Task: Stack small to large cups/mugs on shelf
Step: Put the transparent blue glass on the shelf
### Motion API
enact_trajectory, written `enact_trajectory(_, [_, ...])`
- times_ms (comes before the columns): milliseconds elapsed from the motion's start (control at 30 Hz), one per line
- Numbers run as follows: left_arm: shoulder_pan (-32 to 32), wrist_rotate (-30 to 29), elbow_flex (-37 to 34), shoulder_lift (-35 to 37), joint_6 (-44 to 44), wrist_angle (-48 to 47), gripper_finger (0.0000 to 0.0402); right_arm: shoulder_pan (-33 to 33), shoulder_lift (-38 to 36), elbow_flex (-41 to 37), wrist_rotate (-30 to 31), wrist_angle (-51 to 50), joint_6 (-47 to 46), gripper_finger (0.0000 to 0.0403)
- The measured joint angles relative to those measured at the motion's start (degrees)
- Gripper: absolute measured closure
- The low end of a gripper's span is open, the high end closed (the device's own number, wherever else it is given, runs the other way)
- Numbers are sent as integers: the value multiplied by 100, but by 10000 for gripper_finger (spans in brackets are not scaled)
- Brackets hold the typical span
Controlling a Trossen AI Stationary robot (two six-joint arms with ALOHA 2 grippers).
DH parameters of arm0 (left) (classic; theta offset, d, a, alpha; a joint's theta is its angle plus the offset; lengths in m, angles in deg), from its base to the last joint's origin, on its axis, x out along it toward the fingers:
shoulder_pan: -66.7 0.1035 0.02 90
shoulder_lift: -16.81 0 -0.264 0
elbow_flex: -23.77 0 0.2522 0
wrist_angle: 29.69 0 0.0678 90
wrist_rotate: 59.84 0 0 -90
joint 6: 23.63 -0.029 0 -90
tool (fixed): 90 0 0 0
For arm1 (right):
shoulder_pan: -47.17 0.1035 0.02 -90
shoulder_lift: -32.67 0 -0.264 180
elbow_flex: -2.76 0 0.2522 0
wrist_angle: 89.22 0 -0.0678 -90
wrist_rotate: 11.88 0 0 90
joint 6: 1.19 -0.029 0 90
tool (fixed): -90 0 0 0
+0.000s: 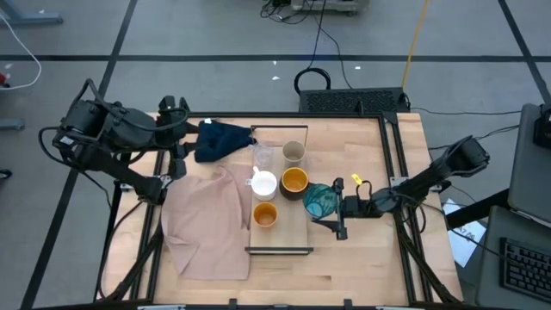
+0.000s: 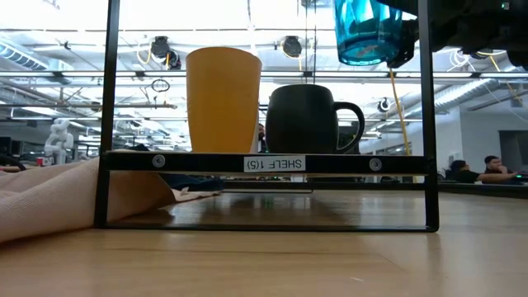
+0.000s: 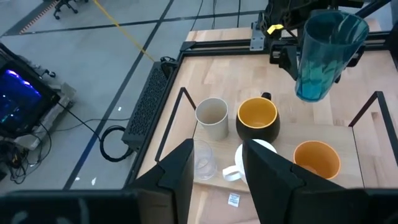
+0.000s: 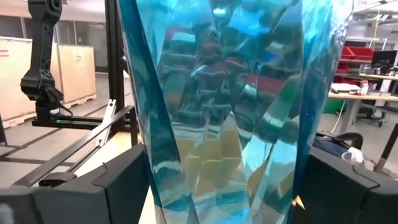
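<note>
The left gripper [image 1: 179,138] waits at the table's far left corner, well apart from the shelf [image 1: 297,234]. In its wrist view its 2 fingers [image 3: 180,177] stand apart with nothing between them, so it is released and empty.

On the shelf, going left to right in the high view, the clear glass [image 1: 263,158] and the beige cup [image 1: 294,152] stand at the far end. The white mug [image 1: 263,183] and the dark mug with the orange inside [image 1: 294,181] sit in the middle. The small orange cup [image 1: 265,214] stands nearer the front end. The plank ahead of that cup looks bare.

The teal tumbler [image 1: 321,201] is the thing in hand. It hangs off the table, just over the shelf's right edge, beside the dark mug. The low view shows it raised well above the mug tops [image 2: 369,31]. Its long axis looks roughly upright, slightly tilted, mouth up. The right gripper [image 1: 334,207] is clamped on its side, jaws spread wide around the ribbed wall, reaching in from the table's right side.

The coming move likely turns on this: the free spot lies left of the tumbler, toward the plank's front end. The right arm is the nearer one. The risk is clipping the dark mug on the way down.
</note>
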Motion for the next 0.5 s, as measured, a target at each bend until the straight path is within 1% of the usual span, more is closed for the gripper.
enact_trajectory(500, [0,-119,0,0,27,0,263,0,1291,2,-15,1195,-372,82])
